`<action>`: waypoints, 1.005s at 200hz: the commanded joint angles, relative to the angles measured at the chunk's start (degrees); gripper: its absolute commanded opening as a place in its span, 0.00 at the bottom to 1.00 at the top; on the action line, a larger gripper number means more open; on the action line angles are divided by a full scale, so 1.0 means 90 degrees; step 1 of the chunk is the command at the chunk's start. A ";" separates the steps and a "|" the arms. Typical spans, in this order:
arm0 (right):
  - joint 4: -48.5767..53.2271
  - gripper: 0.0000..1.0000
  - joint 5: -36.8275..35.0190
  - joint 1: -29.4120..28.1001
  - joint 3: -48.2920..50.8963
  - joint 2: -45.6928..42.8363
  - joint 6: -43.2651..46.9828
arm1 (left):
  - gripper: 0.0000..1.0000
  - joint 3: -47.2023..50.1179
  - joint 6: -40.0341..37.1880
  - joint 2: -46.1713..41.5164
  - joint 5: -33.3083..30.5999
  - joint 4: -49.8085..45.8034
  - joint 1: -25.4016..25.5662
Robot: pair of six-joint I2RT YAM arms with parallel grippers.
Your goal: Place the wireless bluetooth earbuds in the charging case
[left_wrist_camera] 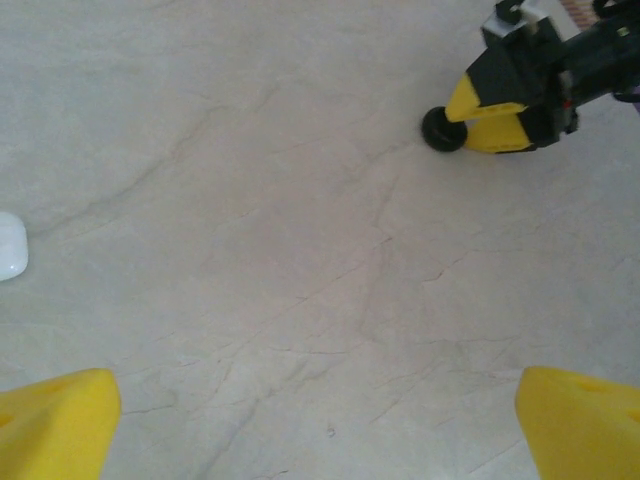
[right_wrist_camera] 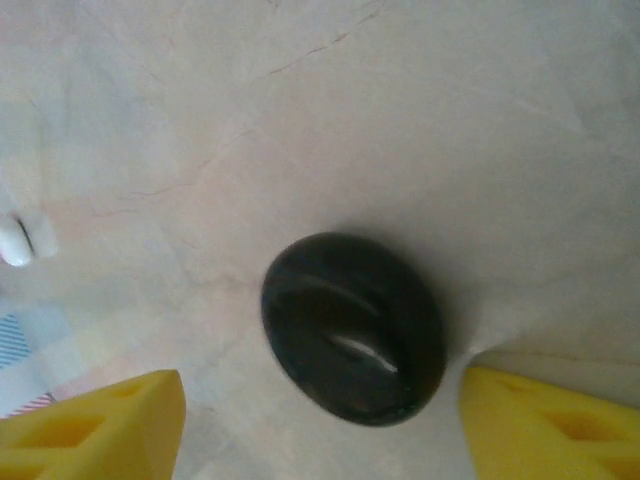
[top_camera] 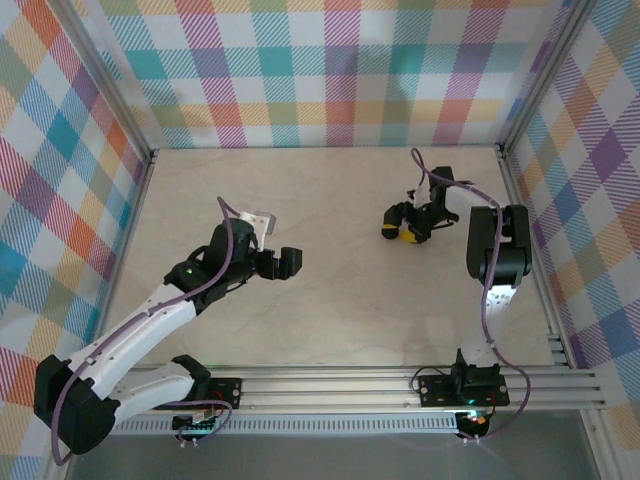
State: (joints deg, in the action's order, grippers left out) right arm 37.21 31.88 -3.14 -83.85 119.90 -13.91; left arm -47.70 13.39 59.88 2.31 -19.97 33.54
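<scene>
Stretches the left arm (top_camera: 150, 320) from seven o'clock toward centre, left end effector (top_camera: 288, 262) spread fully wide. Folds the right arm (top_camera: 495, 250) at three o'clock, wrist pointing to nine o'clock, right end effector (top_camera: 398, 230) low over the desk (top_camera: 350, 320), yellow fingers (right_wrist_camera: 90, 425) parted.

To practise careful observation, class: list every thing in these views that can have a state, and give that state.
left gripper, open, holding nothing
right gripper, open, straddling the case
black charging case, lid looks shut, lying on the table
white object, on the table, cut off; state unclear
</scene>
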 commanded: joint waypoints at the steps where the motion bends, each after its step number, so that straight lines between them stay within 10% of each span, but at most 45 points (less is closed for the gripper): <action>1: 0.0393 0.83 -0.0250 0.0062 0.0068 -0.0551 0.0040 | 1.00 0.0000 -0.0149 0.0197 0.0148 0.0352 -0.0159; 109: -0.1974 1.00 -0.3565 0.0096 0.3293 -0.5328 0.0016 | 1.00 -0.0236 -0.2339 0.0566 -0.1740 0.1181 -0.0704; 201: -0.6634 1.00 -0.4480 0.0098 0.6745 -0.6377 0.1119 | 1.00 0.2315 -0.2140 0.0495 -0.2255 0.4494 -0.1816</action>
State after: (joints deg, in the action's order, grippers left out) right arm -6.90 -7.09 -2.57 -25.34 62.00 -8.69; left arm -29.50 -5.85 62.76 -17.45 10.24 18.46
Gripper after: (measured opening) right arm 0.997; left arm 0.999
